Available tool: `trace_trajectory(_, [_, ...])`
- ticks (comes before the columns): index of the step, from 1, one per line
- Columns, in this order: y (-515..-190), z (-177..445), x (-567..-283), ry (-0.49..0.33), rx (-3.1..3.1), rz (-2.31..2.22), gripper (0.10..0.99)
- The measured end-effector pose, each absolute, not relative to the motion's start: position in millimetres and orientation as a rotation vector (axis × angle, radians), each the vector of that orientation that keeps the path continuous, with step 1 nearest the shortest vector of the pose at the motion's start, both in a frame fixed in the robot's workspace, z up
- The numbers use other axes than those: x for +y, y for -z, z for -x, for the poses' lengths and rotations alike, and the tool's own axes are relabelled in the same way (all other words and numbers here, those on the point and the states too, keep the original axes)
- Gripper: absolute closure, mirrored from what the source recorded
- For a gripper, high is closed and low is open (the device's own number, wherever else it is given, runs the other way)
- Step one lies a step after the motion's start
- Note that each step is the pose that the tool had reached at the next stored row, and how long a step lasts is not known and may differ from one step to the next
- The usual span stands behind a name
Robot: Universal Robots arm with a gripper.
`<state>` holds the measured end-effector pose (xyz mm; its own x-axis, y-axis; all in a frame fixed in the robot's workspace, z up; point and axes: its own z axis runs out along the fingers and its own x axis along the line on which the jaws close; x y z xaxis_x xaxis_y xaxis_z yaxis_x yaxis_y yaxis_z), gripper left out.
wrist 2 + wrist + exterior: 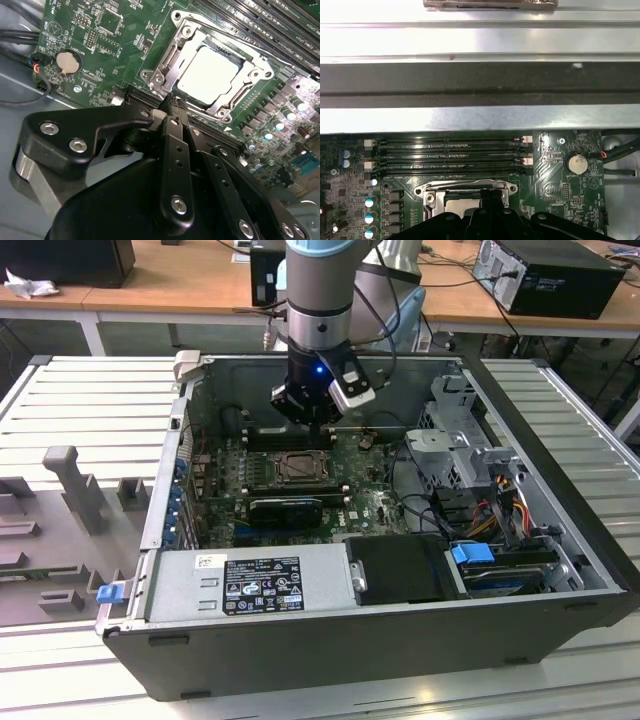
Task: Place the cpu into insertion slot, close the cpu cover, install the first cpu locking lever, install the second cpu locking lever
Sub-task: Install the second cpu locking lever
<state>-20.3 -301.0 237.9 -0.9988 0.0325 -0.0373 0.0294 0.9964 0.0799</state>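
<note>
The cpu [212, 70] lies flat in the insertion slot [300, 468] at the middle of the green motherboard [100, 45]. Its pale silver top shows through the square opening of the cpu cover [167, 60], which lies down over it. My gripper [172, 104] is shut, and I see nothing between its fingertips. They sit low at one edge of the socket's metal frame. In the exterior view the gripper [315, 425] hangs over the socket's far edge, inside the open computer case. In the first wrist view the gripper [487, 196] stands in front of the cover's rim [465, 186].
Long black memory slots [450, 155] run beside the socket. A coin battery [67, 62] and black cables [20, 35] lie near the case wall. A long black card [285, 510], the power supply [250, 585], and a drive cage with cables [470, 465] crowd the case.
</note>
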Motion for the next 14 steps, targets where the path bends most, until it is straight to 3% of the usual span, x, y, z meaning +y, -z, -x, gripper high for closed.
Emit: trace_trajectory(14, [-256.9,20.3,-303.6,-0.123,3.100,-0.052,0.980])
